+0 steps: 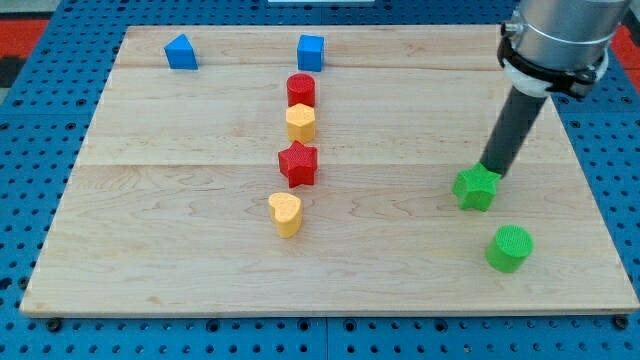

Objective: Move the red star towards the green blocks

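No jaws here, nothing gripped: my tip (489,169) ends at the green star's (476,188) upper edge, seemingly touching it, with the green cylinder (510,248) just below. The red star (298,164) sits well apart toward the view's left; likely light, rigid, prone to pivot, so push its left face squarely.

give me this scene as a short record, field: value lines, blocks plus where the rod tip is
surface: wooden board
my tip: at the upper right edge of the green star, contact cannot be told
green star: view's right
green cylinder: below and right of the green star
red star: centre, apart from both green blocks
red cylinder: above the yellow pentagon
yellow heart: below the red star
blue blocks: blue triangle and blue cube along the view's top
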Controlling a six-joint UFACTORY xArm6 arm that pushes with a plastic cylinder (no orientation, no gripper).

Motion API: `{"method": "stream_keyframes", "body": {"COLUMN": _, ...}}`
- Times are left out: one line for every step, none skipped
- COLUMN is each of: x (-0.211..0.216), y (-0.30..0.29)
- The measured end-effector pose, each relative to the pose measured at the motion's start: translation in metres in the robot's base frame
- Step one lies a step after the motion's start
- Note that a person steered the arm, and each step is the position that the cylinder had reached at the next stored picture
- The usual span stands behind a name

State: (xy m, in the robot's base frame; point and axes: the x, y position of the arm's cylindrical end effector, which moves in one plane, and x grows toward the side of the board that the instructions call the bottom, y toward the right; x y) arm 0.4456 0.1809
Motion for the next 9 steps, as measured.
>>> {"method": "stream_keyframes", "body": {"x": -0.023, "y": -0.03}}
{"method": "stream_keyframes", "body": {"x": 0.033, "y": 0.002}}
{"method": "stream_keyframes", "body": {"x": 0.023, "y": -0.011}}
{"method": "stream_keyframes", "body": {"x": -0.03, "y": -0.104}}
{"method": "stream_keyframes", "body": {"x": -0.047, "y": -0.155}}
{"method": "stream_keyframes", "body": {"x": -0.073, "y": -0.205}}
{"method": "stream_keyframes", "body": {"x": -0.097, "y": -0.271}}
{"method": "stream_keyframes", "body": {"x": -0.061, "y": -0.321}}
{"method": "stream_keyframes", "body": {"x": -0.04, "y": -0.255}}
